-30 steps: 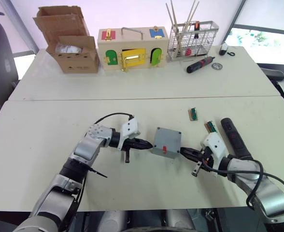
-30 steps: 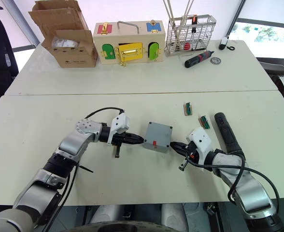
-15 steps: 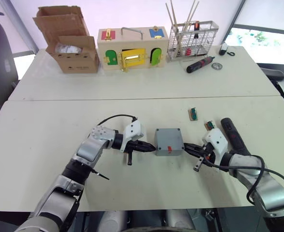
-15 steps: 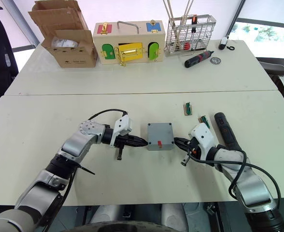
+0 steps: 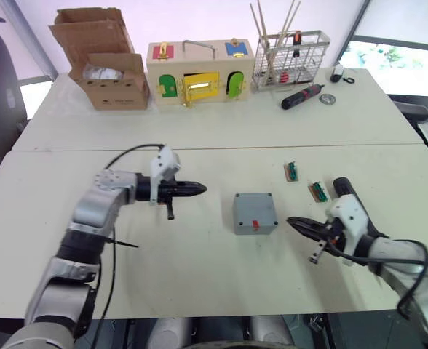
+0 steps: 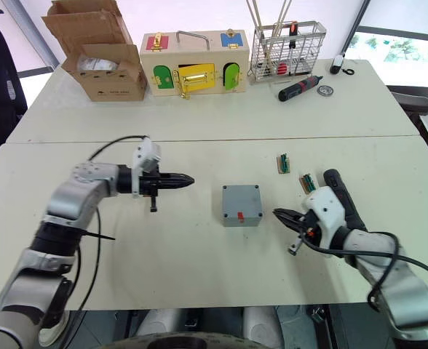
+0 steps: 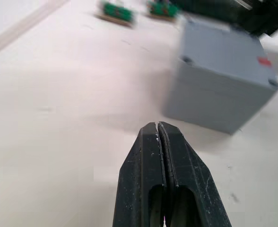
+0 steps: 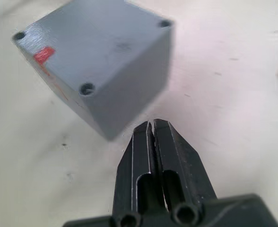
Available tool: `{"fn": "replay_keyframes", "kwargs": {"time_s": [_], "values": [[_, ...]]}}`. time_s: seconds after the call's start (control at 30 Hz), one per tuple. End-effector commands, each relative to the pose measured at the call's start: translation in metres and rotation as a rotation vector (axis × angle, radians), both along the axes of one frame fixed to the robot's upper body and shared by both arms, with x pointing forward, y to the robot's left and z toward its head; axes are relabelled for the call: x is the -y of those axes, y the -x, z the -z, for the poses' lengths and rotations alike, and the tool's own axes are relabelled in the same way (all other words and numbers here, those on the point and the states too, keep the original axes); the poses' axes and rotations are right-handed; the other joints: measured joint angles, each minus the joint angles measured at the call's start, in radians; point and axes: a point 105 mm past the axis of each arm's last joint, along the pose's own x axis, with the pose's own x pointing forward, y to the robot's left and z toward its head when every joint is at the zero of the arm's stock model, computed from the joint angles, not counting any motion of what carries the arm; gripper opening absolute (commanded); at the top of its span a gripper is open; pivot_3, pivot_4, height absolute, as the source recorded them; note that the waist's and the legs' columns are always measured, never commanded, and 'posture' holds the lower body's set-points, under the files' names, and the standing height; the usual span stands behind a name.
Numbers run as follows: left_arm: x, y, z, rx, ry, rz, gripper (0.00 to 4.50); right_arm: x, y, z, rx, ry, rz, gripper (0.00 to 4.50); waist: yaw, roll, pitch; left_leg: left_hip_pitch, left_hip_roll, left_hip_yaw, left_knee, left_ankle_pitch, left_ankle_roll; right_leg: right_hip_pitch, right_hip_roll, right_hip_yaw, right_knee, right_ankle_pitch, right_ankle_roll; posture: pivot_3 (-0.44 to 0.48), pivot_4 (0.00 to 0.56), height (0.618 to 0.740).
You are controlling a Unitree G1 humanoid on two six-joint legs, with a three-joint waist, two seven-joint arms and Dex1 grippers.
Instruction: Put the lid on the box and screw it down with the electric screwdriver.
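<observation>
The grey box sits on the near white table, its closed face up and a small red mark on the side facing the robot; corner screw holes show in the right wrist view. Nothing touches it. The left gripper hangs above the table well to the box's left, its two black fingers pressed together with nothing between them, tips aimed toward the box. The right gripper rests low just to the box's right, apart from it, its fingers likewise clenched on nothing and pointing at the box's side. The electric screwdriver, thick and black, lies on the table behind the right wrist, partly hidden by it. Two small green parts lie beyond the box toward the right, one of them close to the screwdriver's far end. On the far table stand a cardboard box, a wooden latch box with coloured doors, and a wire basket holding sticks, with a smaller black-and-red screwdriver lying in front of the basket.
</observation>
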Motion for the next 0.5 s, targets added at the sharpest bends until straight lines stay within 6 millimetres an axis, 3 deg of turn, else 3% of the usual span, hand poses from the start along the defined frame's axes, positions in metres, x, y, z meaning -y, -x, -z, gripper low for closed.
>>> {"fn": "replay_keyframes", "kwargs": {"time_s": [0.03,0.2,0.23,0.33,0.47,0.5], "values": [[0.009,0.027,-0.031,0.047,0.045,0.089,0.00,0.012,0.010,-0.029,0.024,-0.091,0.034,0.04,0.000,0.000,0.000,0.000,0.000,0.000,0.000,0.000,0.000,0.000,-0.001,0.000,0.000,0.000,0.000,0.000,0.150,0.737],[0.031,0.054,-0.037,0.062,0.069,0.180,0.00,0.033,0.022,-0.041,-0.031,-0.319,0.189,0.04,0.001,0.000,0.000,0.002,0.000,0.000,0.000,-0.002,0.003,0.003,-0.004,0.000,-0.001,0.000,0.000,0.000,0.150,0.737],[0.038,0.059,-0.034,0.063,0.070,0.200,0.00,0.042,0.023,-0.041,-0.020,-0.326,0.239,0.27,0.002,0.000,0.000,0.002,0.000,-0.001,0.000,-0.002,0.003,0.003,-0.004,0.000,-0.001,0.000,0.000,0.000,0.150,0.737],[0.050,0.064,-0.029,0.053,0.086,0.211,0.88,0.062,0.020,-0.042,0.033,-0.340,0.364,1.35,0.000,0.001,0.000,0.002,0.000,0.000,0.000,-0.002,0.003,0.003,-0.005,0.000,-0.001,0.000,0.000,0.000,0.150,0.737],[0.059,0.067,-0.023,0.069,0.079,0.230,2.86,0.070,0.010,-0.035,0.085,-0.314,0.462,3.29,-0.002,0.001,0.000,0.002,0.000,0.000,-0.001,-0.002,0.003,0.003,-0.004,0.000,-0.001,0.000,0.000,0.000,0.150,0.737],[0.060,0.068,-0.021,0.077,0.065,0.237,2.89,0.071,0.006,-0.034,0.098,-0.313,0.479,3.59,-0.003,0.002,0.000,0.002,0.000,0.000,-0.001,-0.002,0.003,0.003,-0.004,0.000,-0.001,0.000,0.000,0.000,0.150,0.737]]}}
